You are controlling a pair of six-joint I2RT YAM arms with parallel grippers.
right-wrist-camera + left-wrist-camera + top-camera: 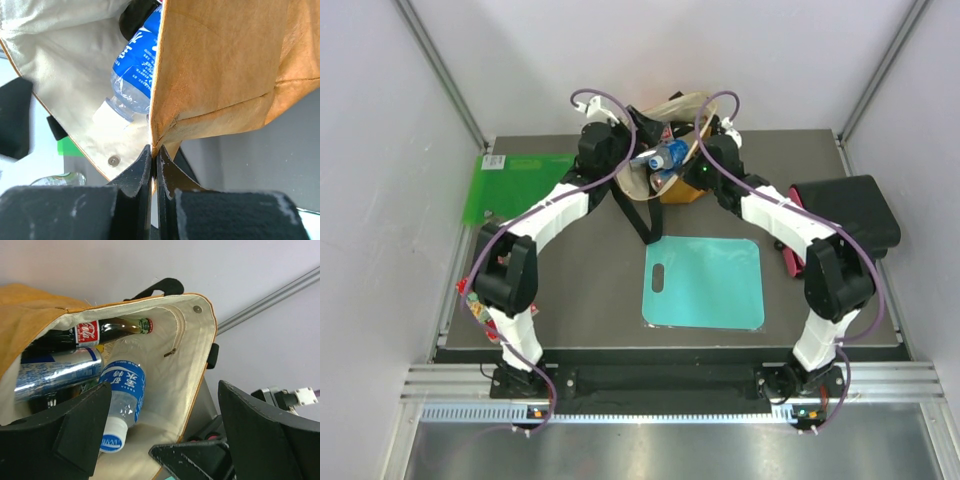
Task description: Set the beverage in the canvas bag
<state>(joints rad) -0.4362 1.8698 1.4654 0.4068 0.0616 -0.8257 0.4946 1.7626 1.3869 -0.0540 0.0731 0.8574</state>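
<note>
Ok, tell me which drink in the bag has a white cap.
The blue-labelled water bottle; the cola bottle is dark, and the can is silver and capless.

We're in a robotics lab cell: plain white panel walls (380, 200) braced by aluminium struts (442, 75), a dark surface (580, 300) inside, and the cabled left arm (535, 220) and right arm (790, 222) bolted to a metal rail (440, 385) along the bottom of the frame.

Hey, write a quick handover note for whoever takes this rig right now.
Left pincer: open, empty, at the mouth of the canvas bag.
Right pincer: shut on the bag's rim.
Inside the bag: water bottle, cola bottle, can.
Done: drinks appear stowed.
Left: likely release the rim, back both arms out.
</note>
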